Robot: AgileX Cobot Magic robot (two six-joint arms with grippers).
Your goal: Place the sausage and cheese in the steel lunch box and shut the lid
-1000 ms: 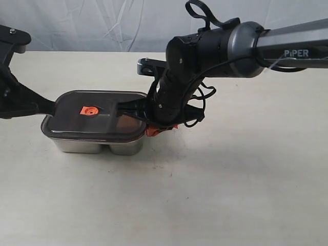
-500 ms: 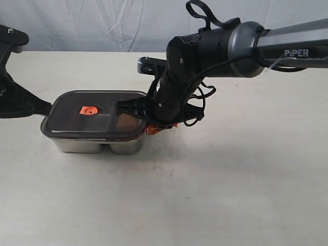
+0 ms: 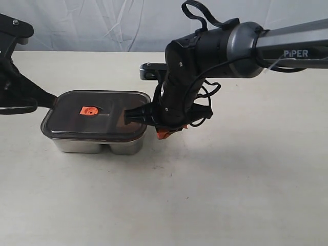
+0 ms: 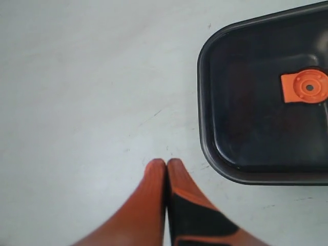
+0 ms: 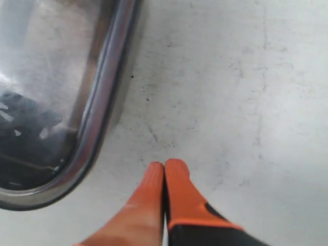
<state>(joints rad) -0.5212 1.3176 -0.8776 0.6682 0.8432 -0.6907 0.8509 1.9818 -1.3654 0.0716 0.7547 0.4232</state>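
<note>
The right arm is pulling away from the box: its right gripper [image 3: 165,134], which a second ago was tucked against the lid's right end, is now sitting a little further right, just clear of the rim. The left arm is rising slightly, its gripper still by the lid's left end.

Both pairs of fingers are pressed together and holding nothing. In the wrist views the left gripper [image 4: 166,164] and the right one are each hovering over bare table [image 3: 230,195] beside the box.

The lid [image 3: 97,119] is lying flat on top of the steel lunch box [image 3: 97,145], its orange valve [image 3: 88,110] facing up, and the box is standing on the left part of the table. The sausage and the cheese are not showing anywhere on the table. They are presumably lying inside, but the smoky lid is hiding them too well to be sure.

Judging from this, the loading is looking finished and the lid is on. Whether it is pressed fully home all round cannot be told, so a final push may be all that is remaining.
</note>
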